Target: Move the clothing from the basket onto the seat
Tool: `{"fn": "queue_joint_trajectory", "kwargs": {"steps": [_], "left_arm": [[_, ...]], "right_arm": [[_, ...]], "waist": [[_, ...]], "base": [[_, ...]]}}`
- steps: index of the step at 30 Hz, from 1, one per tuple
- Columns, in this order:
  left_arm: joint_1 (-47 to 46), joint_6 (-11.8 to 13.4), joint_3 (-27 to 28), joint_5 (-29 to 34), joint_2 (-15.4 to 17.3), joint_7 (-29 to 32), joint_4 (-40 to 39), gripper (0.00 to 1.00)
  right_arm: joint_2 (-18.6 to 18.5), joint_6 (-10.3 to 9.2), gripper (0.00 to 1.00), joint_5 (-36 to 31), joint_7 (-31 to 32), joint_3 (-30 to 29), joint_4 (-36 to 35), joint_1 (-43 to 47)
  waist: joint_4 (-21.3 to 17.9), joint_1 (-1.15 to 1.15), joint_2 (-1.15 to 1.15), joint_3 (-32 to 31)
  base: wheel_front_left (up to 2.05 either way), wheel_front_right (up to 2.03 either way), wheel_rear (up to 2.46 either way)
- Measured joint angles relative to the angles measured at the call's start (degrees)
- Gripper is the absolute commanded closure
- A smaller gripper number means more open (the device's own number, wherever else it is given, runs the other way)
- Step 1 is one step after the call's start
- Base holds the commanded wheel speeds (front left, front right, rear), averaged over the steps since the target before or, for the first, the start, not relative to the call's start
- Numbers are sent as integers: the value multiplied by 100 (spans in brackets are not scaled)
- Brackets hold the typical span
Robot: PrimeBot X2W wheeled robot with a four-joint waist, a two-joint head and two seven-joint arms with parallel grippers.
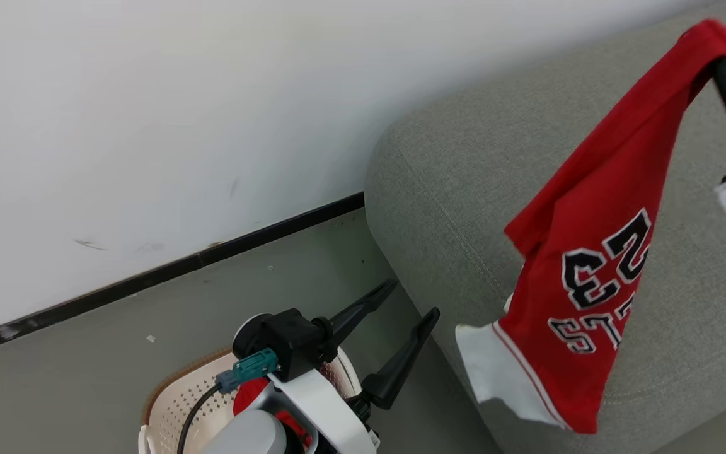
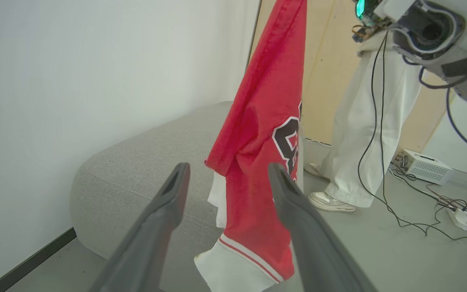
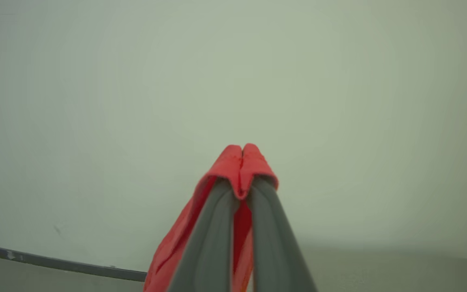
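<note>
Red garment (image 1: 590, 252): hangs above seat (image 1: 451, 189), right side, top fold pinched by right gripper (image 3: 240, 186). Left gripper (image 1: 412, 299): fingers spread, empty. Basket (image 1: 174, 391): near left, mostly hidden by left arm, cropped.

Soft matt cloth clothing (image 1: 590, 189); coarse woven fabric seat (image 1: 464, 189); smooth perforated plastic basket (image 1: 179, 398)
</note>
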Motion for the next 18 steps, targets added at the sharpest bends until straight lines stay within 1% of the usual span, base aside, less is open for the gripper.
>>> {"fn": "queue_joint_trajectory", "kwargs": {"steps": [4,7,11,18], "left_arm": [[-1,51,44,88,20,-31,-70,0],[-2,107,82,152,63,-30,-131,0],[-19,152,81,235,116,-27,-267,0],[-84,158,5,377,156,31,-468,0]], "right_arm": [[-114,0,100,226,318,-299,376,-862],[-155,0,100,420,506,-627,700,-1458],[-272,0,100,475,716,-1016,1163,-2162],[-491,-1,100,352,778,-1349,1841,-2797]], "waist": [[58,0,0,135],[112,0,0,244],[189,0,0,405],[331,0,0,663]], "base": [[0,0,0],[0,0,0],[0,0,0],[0,0,0]]}}
